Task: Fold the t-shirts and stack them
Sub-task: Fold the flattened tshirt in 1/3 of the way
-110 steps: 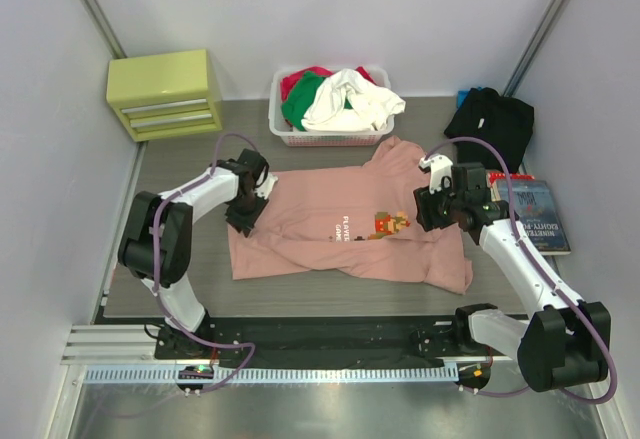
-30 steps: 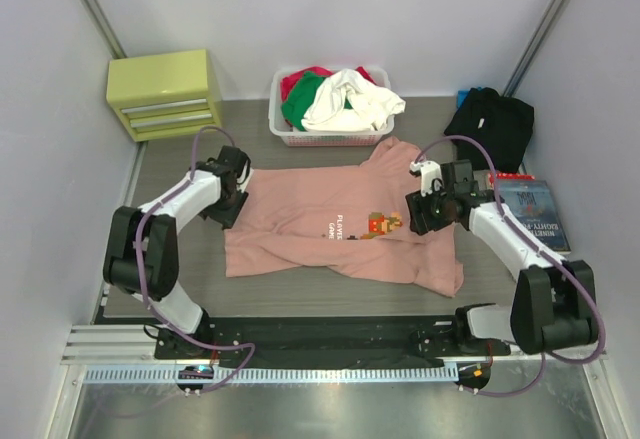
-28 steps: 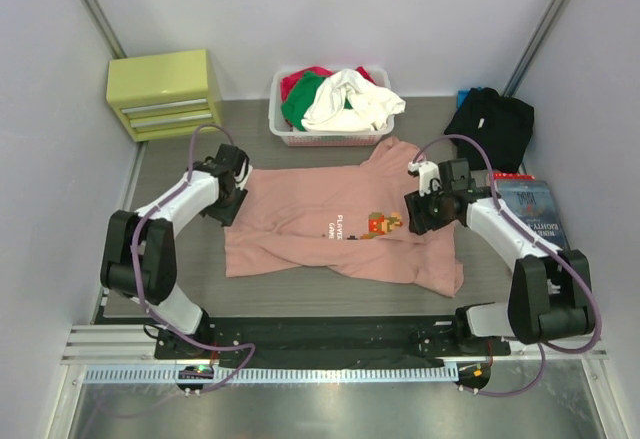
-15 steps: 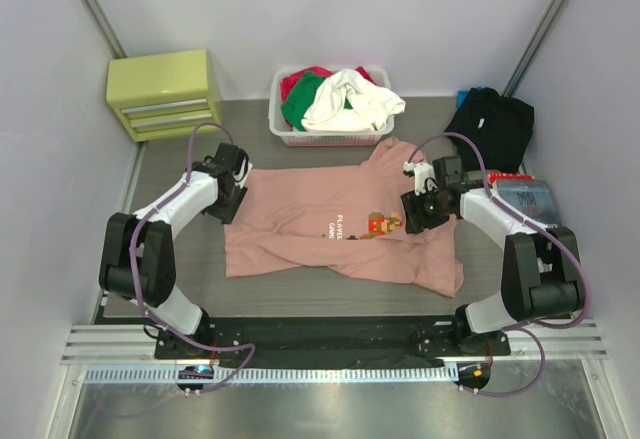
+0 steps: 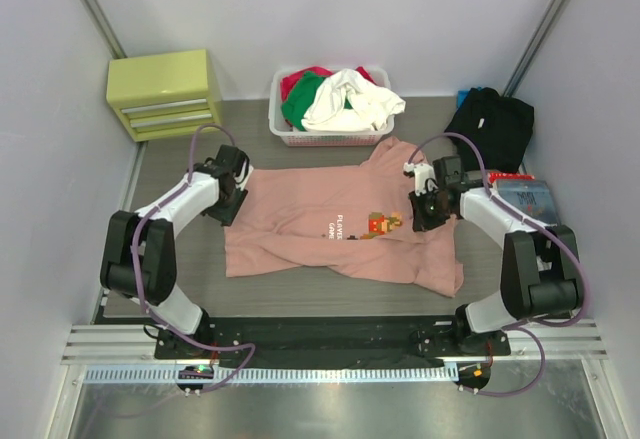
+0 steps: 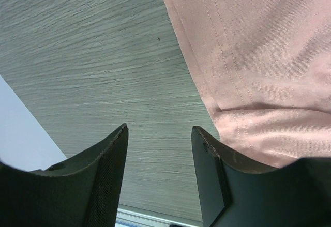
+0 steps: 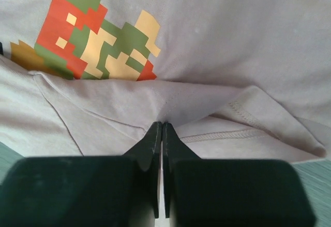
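Salmon-pink t-shirt is laid out mid-worktop, print side up, between the two arms. It's not flat: there are creases and a doubled-over fold along the near edge. The far right part runs up close to the basket.

Right pincer is down on the shirt just beside the pixel-character print. Its fingers are pressed together on a raised fold of the pink cloth, which is puckered up to the tips, so it's pinching the shirt. In the wrist view a stitched hem runs off to one side of the tips.

Left pincer sits low at the shirt's left edge, spread. Bare wood grain shows in the gap. One finger is over the worktop, the other just outside the shirt's double-stitched hem. Nothing is clamped there. Can't tell if the fingers touch the surface.

Black t-shirt is bunched in a heap at the far right corner, well apart from the pink one, not folded. A book lies at the right edge on the near side of it, beside the right arm.

The basket, at the centre of the far edge, holds a pile of white, green and red clothes. Yellow-green drawer unit is at the far left corner.
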You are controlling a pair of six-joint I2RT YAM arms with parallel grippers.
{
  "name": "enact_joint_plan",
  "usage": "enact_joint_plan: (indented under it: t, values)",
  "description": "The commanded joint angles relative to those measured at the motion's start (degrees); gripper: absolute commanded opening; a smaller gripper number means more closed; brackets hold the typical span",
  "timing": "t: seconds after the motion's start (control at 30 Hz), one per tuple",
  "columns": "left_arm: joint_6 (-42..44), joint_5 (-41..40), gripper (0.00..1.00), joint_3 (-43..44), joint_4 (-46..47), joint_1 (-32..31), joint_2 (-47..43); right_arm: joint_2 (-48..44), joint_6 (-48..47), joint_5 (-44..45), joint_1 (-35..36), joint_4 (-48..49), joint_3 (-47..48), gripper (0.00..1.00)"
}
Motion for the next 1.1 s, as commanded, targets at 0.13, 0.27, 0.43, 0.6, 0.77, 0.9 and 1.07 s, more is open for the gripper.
enact_joint_plan:
  t: [0.13,0.27,0.43,0.6,0.77,0.9,1.07]
  values:
    - [0.4,0.1,0.53,0.1,1.5,0.2,-0.4,-0.2,1.1,-0.4,-0.2,1.4,2.1,0.01]
    - [0.7,0.2,0.53,-1.3,2.1,0.4,-0.4,-6.2,0.8,2.3,-0.3,2.6,1.9,0.01]
    - [0.6,0.5,0.53,-1.7,2.1,0.3,0.0,-6.1,-1.0,3.6,-1.8,1.7,2.8,0.01]
    - [0.7,1.2,0.53,-1.6,1.7,0.3,0.0,-1.0,-0.9,2.6,-4.2,2.2,5.2,0.01]
    - [0.5,1.4,0.53,-1.7,1.4,0.3,0.2,6.7,0.1,3.5,-5.0,5.5,11.2,0.01]
    - [0.9,1.3,0.53,-2.2,1.1,0.4,-0.2,11.7,1.2,3.4,-5.6,5.7,16.5,0.01]
    - [0.9,1.9,0.52,-2.3,1.2,0.3,0.4,16.7,2.1,2.7,-5.4,5.8,20.2,0.01]
